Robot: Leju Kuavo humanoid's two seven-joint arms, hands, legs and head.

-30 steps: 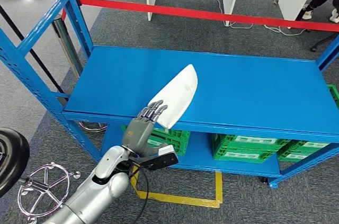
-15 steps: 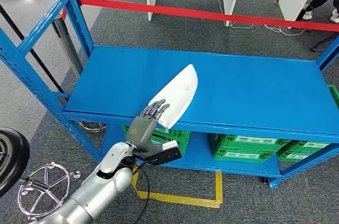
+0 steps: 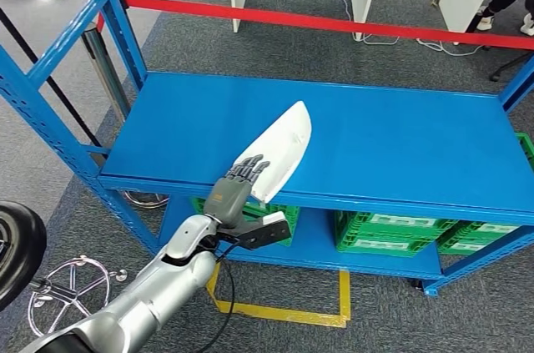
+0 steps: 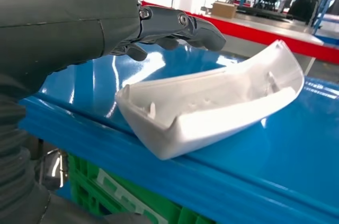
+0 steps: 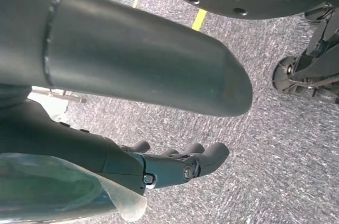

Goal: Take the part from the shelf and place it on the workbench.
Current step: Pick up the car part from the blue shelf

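Now | white part [image 3: 278, 153] on shelf [image 3: 390, 140] | left hand [image 3: 238, 189] just above near end

Bright even indoor light, glare streaks on blue shelf [image 4: 279, 144], near hand parts soft, background overexposed

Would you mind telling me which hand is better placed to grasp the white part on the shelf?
The left hand: it is at the shelf edge, fingers over the near end of the part. The right hand hangs over the floor.

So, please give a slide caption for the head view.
Left hand reaching onto the white part lying on the blue shelf.
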